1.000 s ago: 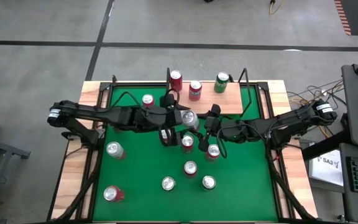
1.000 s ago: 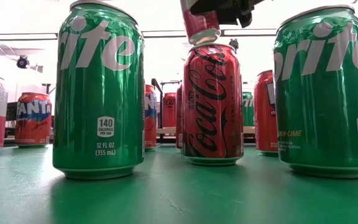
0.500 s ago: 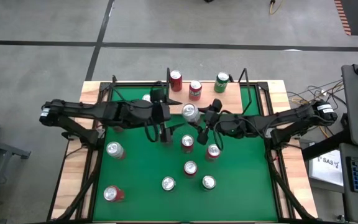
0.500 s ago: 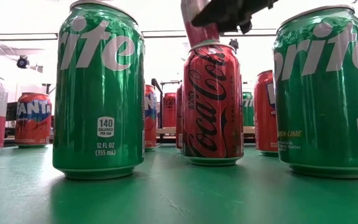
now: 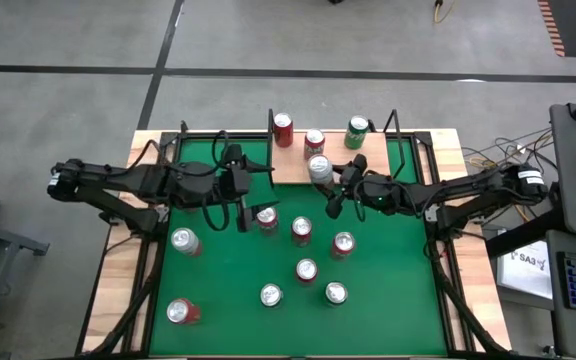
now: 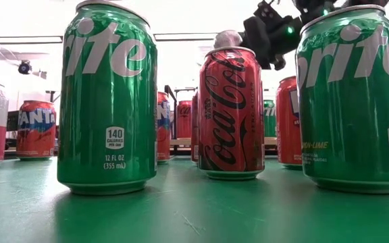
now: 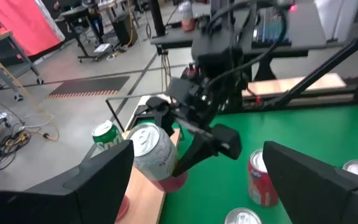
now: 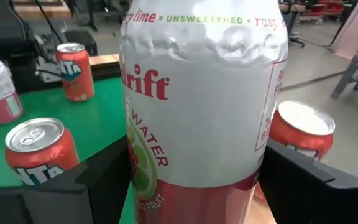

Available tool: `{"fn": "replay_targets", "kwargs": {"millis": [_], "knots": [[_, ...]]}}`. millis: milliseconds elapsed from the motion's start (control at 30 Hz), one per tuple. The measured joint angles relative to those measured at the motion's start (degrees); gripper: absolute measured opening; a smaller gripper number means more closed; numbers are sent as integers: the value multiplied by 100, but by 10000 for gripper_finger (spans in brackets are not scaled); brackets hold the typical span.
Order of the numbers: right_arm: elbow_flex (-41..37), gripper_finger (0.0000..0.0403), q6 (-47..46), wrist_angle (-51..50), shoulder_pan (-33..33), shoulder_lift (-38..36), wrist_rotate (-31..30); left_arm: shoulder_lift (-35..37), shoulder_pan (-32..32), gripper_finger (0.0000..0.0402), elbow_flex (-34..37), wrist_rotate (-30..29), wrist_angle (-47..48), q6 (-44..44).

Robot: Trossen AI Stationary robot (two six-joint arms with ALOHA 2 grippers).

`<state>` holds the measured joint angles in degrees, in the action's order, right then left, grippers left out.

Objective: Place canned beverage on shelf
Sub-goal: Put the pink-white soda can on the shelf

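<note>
The shelf (image 5: 363, 160) is a tan board with black uprights at the table's far edge. On it stand a red can (image 5: 283, 124), a pink can (image 5: 315, 141) and a green can (image 5: 357, 128). My right gripper (image 5: 330, 180) is shut on a white and pink sparkling-water can (image 5: 320, 168), holding it over the board's near edge. In the left wrist view this can (image 7: 148, 146) shows beside the board (image 7: 145, 208). My left gripper (image 5: 240, 193) stands open with nothing in it, left of the can, over the green felt. My right gripper pinches the can's side wall (image 8: 138, 168), at its lower half, between the two fingers (image 8: 95, 186), one on either side. The fingers come about level from the table's right. The can stands upright in the hold; the low view shows its top (image 6: 227, 38) high above the shelf cans.
Several cans stand on the green felt, the nearest to the grippers being three red ones (image 5: 266, 218), (image 5: 301, 229), (image 5: 343, 242). Silver-topped cans (image 5: 183, 240), (image 5: 180, 311) stand at the left. Black uprights (image 5: 270, 125), (image 5: 393, 122) rise from the shelf's ends.
My right gripper has carried the can toward the table's far edge and down, from over the felt to the shelf's near edge; the can stays upright. My left gripper, open throughout, has drawn back toward the table's left edge, uncovering a red can on the felt.
</note>
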<state>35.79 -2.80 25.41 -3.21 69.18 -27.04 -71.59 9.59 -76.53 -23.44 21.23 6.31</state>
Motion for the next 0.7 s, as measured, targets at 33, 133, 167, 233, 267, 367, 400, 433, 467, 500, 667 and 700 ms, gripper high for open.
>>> {"fn": "replay_targets", "kwargs": {"millis": [33,133,167,233,267,367,400,433,467,500,667,700], "knots": [[-143,282,-49,194,-56,-7,8,60,11,341,66,0,-74,-32],[-465,281,-126,548,-232,-9,26,240,24,341,308,-5,-291,-100],[-531,282,-171,559,-285,-9,9,280,23,341,367,-4,-336,-108],[-647,282,-233,675,-382,18,-8,344,22,341,497,-4,-425,-133],[-697,282,-258,722,-432,18,-7,373,22,341,571,-4,-543,-135],[-818,281,-289,986,-548,18,-27,466,17,341,735,-5,-709,-132],[-854,281,-319,1060,-587,18,-70,485,17,341,755,-6,-731,-132],[-877,281,-327,1097,-615,18,-126,504,17,341,776,-7,-732,-134],[-886,282,-339,1100,-648,18,-165,519,17,341,796,-7,-726,-134],[-894,283,-364,1095,-675,18,-168,530,17,341,807,-7,-730,-134],[-985,284,-390,1124,-708,20,-451,613,17,341,891,-5,-769,-134],[-1020,283,-414,1125,-709,21,-537,626,20,341,909,-5,-769,-134]]}}
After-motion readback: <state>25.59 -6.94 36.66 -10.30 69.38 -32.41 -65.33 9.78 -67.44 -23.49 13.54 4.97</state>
